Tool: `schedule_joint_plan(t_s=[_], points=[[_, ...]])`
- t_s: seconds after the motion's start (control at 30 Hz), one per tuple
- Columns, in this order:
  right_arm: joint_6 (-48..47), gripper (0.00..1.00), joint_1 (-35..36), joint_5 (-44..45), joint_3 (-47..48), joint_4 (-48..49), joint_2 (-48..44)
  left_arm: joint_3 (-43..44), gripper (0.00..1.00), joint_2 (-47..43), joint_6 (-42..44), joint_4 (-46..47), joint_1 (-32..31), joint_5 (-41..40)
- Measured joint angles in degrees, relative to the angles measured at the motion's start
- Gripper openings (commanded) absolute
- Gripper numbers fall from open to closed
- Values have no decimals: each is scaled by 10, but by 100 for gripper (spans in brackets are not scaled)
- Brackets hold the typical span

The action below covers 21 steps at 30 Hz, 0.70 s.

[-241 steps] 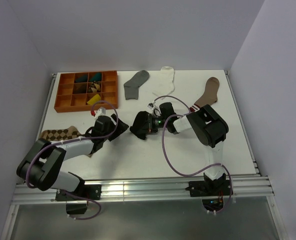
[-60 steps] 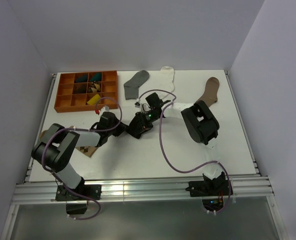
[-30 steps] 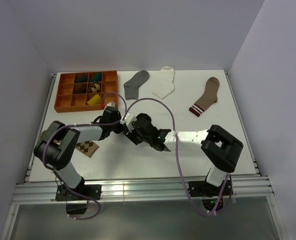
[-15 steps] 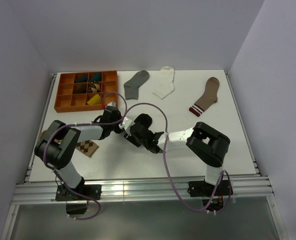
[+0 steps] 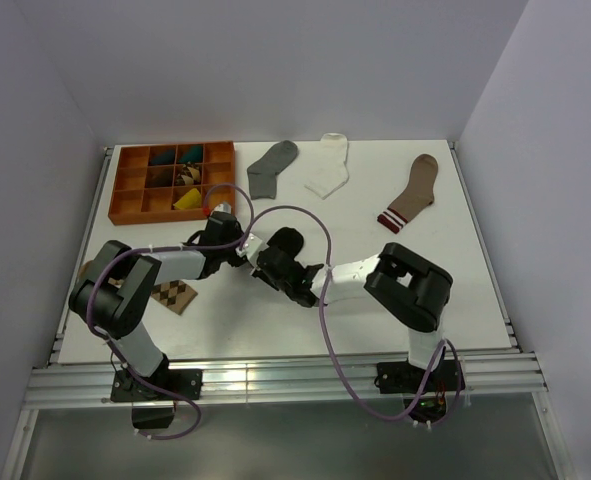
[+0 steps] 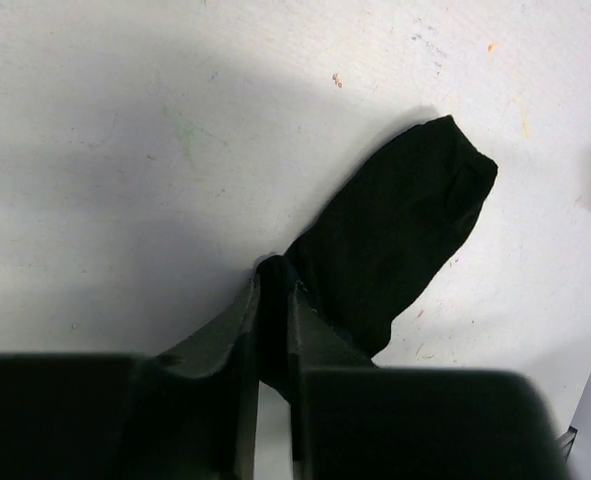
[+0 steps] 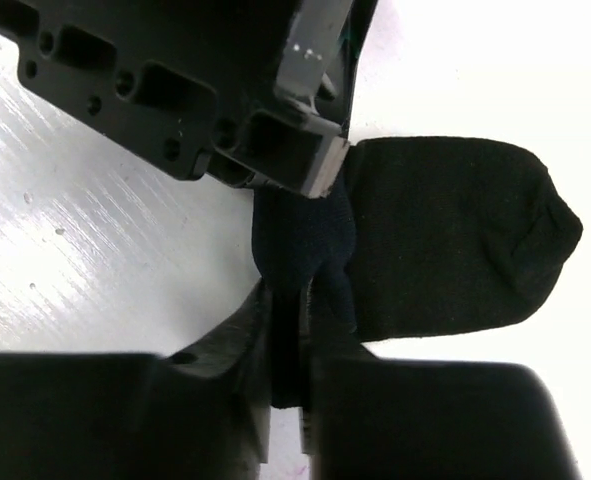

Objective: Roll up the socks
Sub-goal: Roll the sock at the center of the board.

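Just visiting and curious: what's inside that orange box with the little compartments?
The orange box holds two teal bundles, a brown patterned bundle and a yellow piece. Its walls cover their lower parts.

Upper left of the top view: orange compartment tray (image 5: 140,217), flat on the white table (image 5: 475,290), with a yellow piece (image 5: 186,199) in a near cell and teal pieces (image 5: 162,155) in the far cells. Right of centre: brown sock (image 5: 411,193) with a maroon-and-white striped cuff, lying flat, cuff nearest. Lower left: tan-and-brown diamond-patterned sock (image 5: 174,296), partly covered.
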Motion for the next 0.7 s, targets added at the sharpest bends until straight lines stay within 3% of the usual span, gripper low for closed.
schedule_joint_plan(t_s=[0.13,0.37,0.7], points=[[2,0,-5,-18,6,-14,-2,0,38,-3,3,-4,1,-2],[36,0,-59,-170,52,-85,-3,-24,63,-42,4,-11,4,-8],[85,0,-151,-410,163,-213,55,-111,70,-127,-34,8,29,-31]])
